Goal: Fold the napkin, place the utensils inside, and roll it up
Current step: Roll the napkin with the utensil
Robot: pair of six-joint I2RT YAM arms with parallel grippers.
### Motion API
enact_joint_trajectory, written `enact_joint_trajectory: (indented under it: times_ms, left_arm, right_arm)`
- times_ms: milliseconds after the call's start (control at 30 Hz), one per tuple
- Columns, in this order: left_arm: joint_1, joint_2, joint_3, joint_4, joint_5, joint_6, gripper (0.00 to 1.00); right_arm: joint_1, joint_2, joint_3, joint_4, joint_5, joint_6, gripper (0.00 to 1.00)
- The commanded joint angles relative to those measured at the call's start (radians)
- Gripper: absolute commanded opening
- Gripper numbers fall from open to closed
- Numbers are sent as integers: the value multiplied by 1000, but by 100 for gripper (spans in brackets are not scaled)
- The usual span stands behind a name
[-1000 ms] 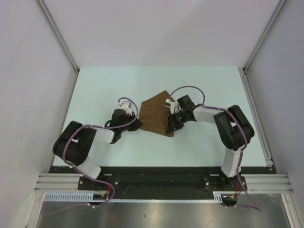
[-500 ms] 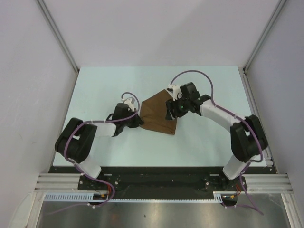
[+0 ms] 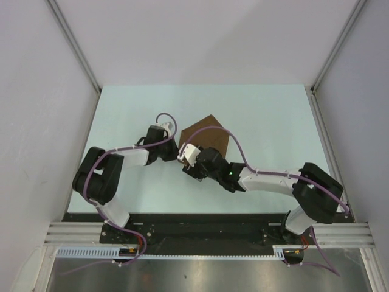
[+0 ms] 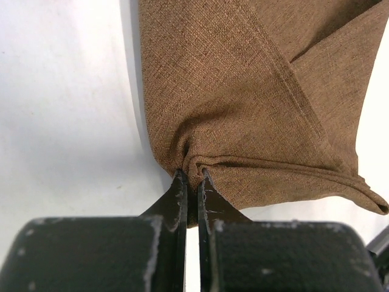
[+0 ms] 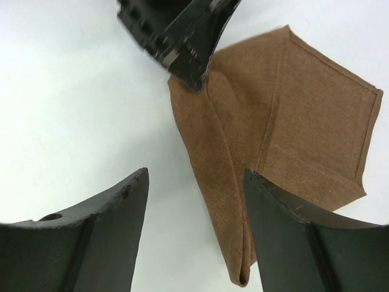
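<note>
Overhead: the plain brown square cloth napkin [image 3: 211, 135] lies folded mid-table [image 3: 134, 109], with the left gripper [image 3: 176, 149] at its left corner and the right gripper [image 3: 197, 163] at its near edge. Left wrist: the fingers are clenched on bunched cloth. Right wrist: the jaws are spread and hold nothing.

Black-white arms [image 3: 270, 179], purple cables [image 3: 164, 114], black tool fingers [image 5: 103, 237].

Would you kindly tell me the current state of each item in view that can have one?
napkin: partly folded over itself, bunched where it is pinched.
left pincer: shut on the napkin's edge.
right pincer: open, empty, over the napkin's edge.
</note>
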Motion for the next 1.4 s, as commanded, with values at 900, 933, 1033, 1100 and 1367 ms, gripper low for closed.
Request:
enact_joint_trajectory:
  times_ms: [900, 933, 1033, 1100, 1367]
  left_arm:
    - [28, 92, 132, -184, 63, 63, 0]
    - [28, 95, 135, -187, 63, 64, 0]
    - [28, 100, 146, -193, 64, 72, 0]
    - [28, 103, 155, -194, 66, 76, 0]
    - [28, 118, 180, -201, 70, 80, 0]
  right_arm:
    - [-18, 310, -1, 227, 185, -235, 60]
    - [-21, 321, 0, 228, 186, -236, 60]
    - [-28, 339, -3, 245, 195, -242, 60]
    - [-32, 347, -1, 254, 200, -250, 60]
    - [-45, 355, 22, 173, 131, -229, 37]
